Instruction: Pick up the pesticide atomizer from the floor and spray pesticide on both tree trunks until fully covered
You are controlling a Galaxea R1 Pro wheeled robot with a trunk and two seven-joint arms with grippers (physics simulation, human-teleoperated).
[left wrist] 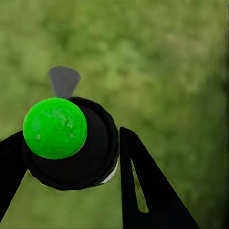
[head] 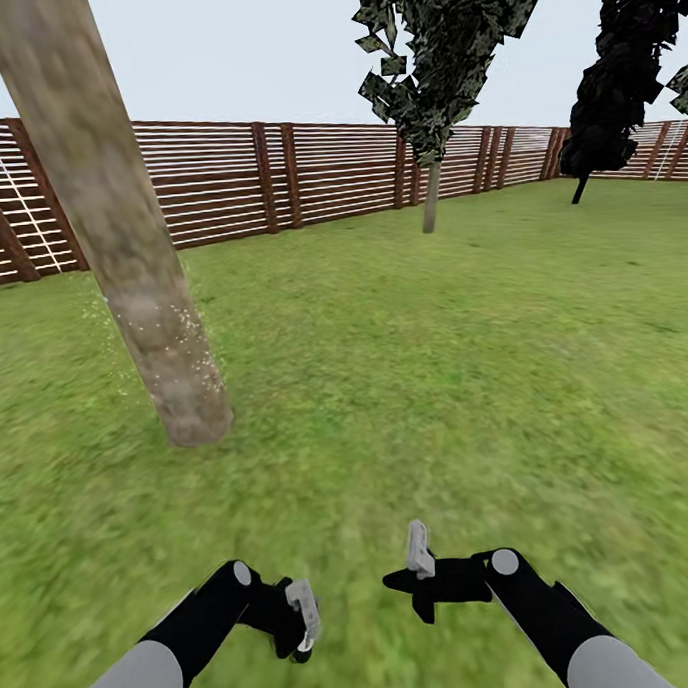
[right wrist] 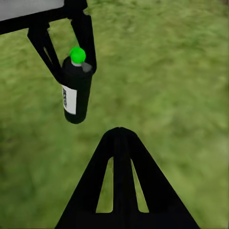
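Note:
The pesticide atomizer [left wrist: 71, 148] is a black bottle with a bright green cap and a white label. My left gripper [left wrist: 71, 138] is shut on it, one black finger [left wrist: 143, 191] on each side. In the right wrist view the atomizer [right wrist: 74, 93] hangs over the grass in the left gripper [right wrist: 67, 55]. My right gripper [right wrist: 119, 133] is shut on nothing. In the head view both grippers sit low, left [head: 297, 631] and right [head: 399, 582]. A thick grey-tan tree trunk [head: 119, 244] leans at the left, ahead of my left arm. Pale pesticide specks [head: 169, 337] dot its lower part.
Green lawn [head: 466, 379] stretches ahead to a brown slatted fence [head: 217, 179]. A thin-stemmed dark tree [head: 432, 180] stands at the back centre and another dark tree [head: 605, 122] at the back right.

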